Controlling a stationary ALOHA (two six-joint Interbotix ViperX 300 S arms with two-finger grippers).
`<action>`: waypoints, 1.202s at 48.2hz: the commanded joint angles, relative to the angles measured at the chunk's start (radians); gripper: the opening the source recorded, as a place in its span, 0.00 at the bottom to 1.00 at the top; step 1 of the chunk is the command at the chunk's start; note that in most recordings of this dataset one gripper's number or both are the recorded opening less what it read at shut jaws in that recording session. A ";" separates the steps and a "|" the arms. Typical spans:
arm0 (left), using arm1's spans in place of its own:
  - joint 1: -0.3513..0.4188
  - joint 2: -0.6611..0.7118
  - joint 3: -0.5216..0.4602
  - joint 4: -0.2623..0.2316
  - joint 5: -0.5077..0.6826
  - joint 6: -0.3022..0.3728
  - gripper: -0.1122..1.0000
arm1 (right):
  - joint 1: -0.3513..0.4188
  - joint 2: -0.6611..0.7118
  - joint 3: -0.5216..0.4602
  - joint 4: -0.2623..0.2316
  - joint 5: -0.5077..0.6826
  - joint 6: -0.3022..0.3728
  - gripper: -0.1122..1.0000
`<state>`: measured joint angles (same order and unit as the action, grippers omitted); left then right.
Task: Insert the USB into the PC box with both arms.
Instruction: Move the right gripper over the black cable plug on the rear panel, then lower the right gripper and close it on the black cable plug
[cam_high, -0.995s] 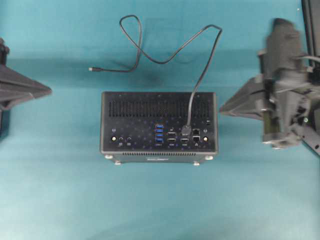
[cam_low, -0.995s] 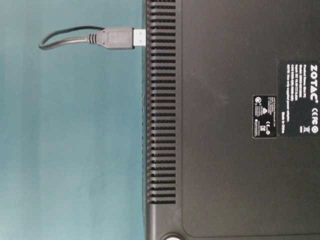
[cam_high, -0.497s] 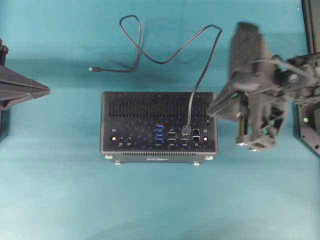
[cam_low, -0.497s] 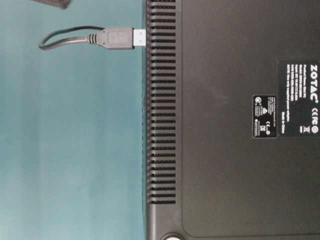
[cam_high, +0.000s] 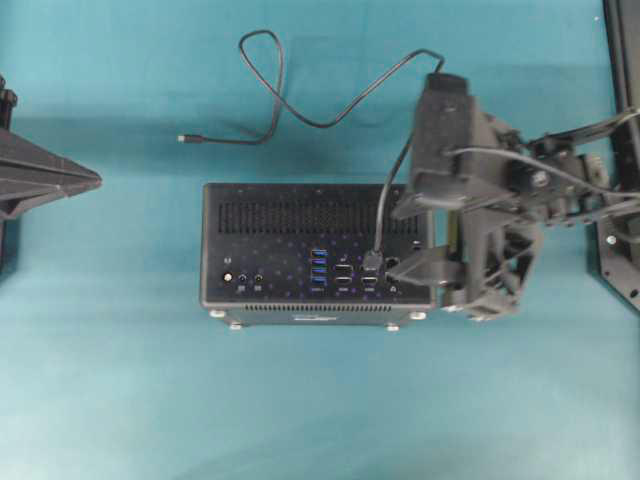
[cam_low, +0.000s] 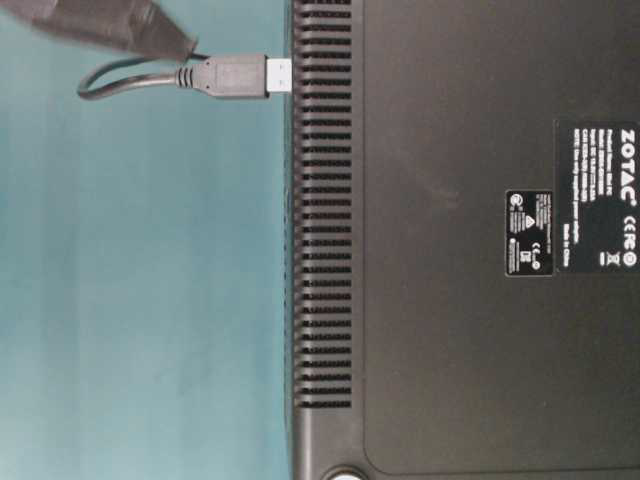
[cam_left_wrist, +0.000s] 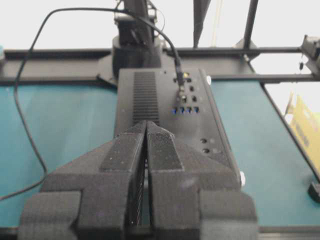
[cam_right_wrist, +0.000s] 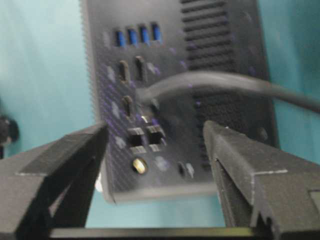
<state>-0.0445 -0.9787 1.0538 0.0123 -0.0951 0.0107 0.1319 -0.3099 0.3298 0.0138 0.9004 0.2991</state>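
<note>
A teal bench (cam_high: 120, 400) carries the black rectangular metal PC box (cam_high: 290, 250). The chunky black USB plug (cam_high: 372, 262) sits in its port panel, its cable looping beyond. The right gripper (cam_high: 405, 240) hovers there, jaws spread wide, empty. The left gripper (cam_left_wrist: 146, 131) stays apart, jaws closed.

One PC box (cam_high: 300, 245) at centre of teal tabletop (cam_high: 120, 380)

One USB (cam_high: 372, 260) on box's port face, with one black cable (cam_high: 300, 115) looping toward tabletop's far edge; one small connector (cam_high: 183, 138) at cable's free end

Four blue ports (cam_high: 319, 268) in single column

Gold round connectors: one visible (cam_high: 228, 279) near box's left edge; count under right arm cannot be told

Four silver feet (cam_high: 217, 314) visible along box's near edge

Two grippers: left gripper (cam_high: 85, 180) at left edge, right gripper (cam_high: 405, 235) over box's right end
</note>
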 joint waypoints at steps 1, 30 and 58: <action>-0.002 0.008 -0.015 0.003 -0.003 0.002 0.10 | 0.003 0.006 -0.037 0.002 0.005 0.005 0.82; -0.002 0.000 -0.002 0.003 -0.008 -0.002 0.10 | -0.008 0.089 -0.107 0.002 0.094 -0.003 0.80; -0.003 -0.009 0.000 0.002 -0.008 -0.003 0.10 | -0.014 0.110 -0.115 0.000 0.092 -0.005 0.57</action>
<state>-0.0445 -0.9925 1.0677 0.0123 -0.0951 0.0092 0.1181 -0.1902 0.2439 0.0138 0.9986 0.2991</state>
